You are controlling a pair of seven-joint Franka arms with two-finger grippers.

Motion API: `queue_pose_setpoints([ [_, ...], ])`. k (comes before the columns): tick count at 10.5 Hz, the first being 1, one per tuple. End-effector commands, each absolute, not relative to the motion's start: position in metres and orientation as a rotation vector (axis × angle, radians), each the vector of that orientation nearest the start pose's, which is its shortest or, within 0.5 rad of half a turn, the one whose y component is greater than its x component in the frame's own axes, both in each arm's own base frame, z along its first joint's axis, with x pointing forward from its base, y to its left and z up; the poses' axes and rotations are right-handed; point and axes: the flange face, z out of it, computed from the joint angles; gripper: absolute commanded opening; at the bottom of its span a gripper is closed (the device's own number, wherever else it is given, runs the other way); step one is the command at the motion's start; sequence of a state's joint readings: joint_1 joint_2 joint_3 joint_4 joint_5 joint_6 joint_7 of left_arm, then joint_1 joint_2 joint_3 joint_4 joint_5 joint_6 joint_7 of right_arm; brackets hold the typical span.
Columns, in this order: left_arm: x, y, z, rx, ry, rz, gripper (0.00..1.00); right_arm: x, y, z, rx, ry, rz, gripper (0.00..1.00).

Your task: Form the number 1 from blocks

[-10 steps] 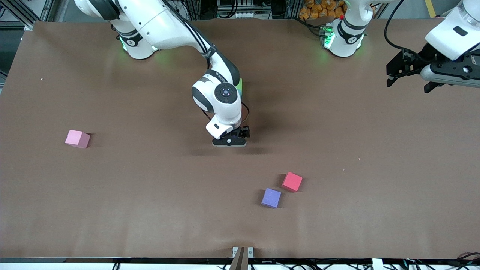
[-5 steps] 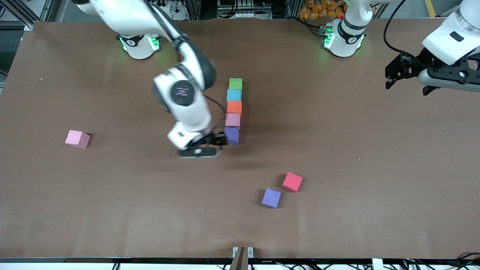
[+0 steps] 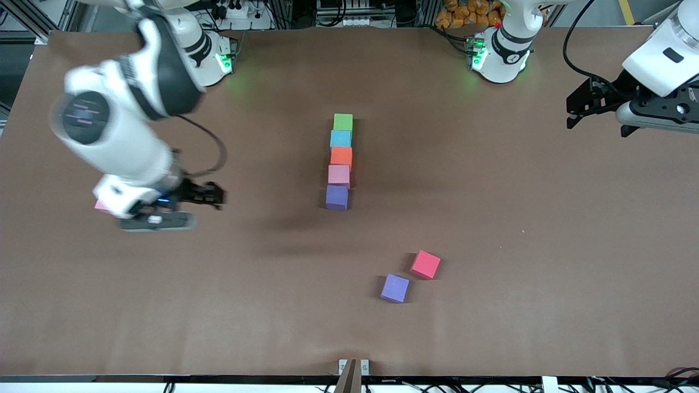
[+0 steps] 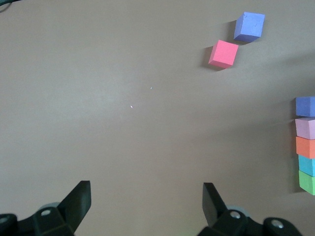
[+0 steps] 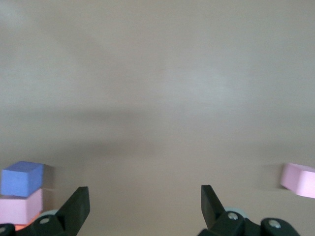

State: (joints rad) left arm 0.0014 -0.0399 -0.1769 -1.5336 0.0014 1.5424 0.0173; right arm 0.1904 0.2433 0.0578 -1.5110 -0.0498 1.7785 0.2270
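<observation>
Front view is showing a column of five blocks sitting mid-frame, a bit above centre: green [image 3: 343, 121] at the top, then light blue [image 3: 341, 138], orange [image 3: 341, 156], pink [image 3: 338, 175] and purple [image 3: 337, 197] at the bottom, each touching the next, so the stem of the 1 is looking pretty much built. Three loose blocks are lying apart from it: a red one [image 3: 425, 265] and a second purple one [image 3: 395, 288] sitting close together in the lower middle of the frame, and another pink one [image 3: 100, 206] at the frame's left side, mostly hidden under the right arm. The right gripper [image 3: 191, 197] is moving left high above the table, that pink block off to its side, with fingers spread wide and nothing in them, so I'm guessing it's pulling away. The left gripper [image 3: 595, 106] is waiting at the upper right edge of the frame, also spread open and empty. Probably what's remaining is the flag or base of the digit using those strays.
</observation>
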Motion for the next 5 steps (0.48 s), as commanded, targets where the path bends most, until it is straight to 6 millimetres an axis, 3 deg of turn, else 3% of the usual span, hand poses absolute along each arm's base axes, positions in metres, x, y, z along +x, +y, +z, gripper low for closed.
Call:
queue_pose_setpoints([
  [1, 0.530, -0.094, 0.657, -3.097, 0.336, -0.007, 1.00, 0.593, 0.083, 0.583, -3.155, 0.014, -0.099, 1.00],
  [3, 0.529, -0.095, 0.657, -3.097, 0.343, 0.000, 1.00, 0.578, 0.054, 0.619, -3.149, 0.080, -0.180, 1.00],
  [5, 0.528, -0.095, 0.656, -3.096, 0.343, 0.007, 1.00, 0.568, 0.035, 0.635, -3.152, 0.116, -0.186, 1.00],
])
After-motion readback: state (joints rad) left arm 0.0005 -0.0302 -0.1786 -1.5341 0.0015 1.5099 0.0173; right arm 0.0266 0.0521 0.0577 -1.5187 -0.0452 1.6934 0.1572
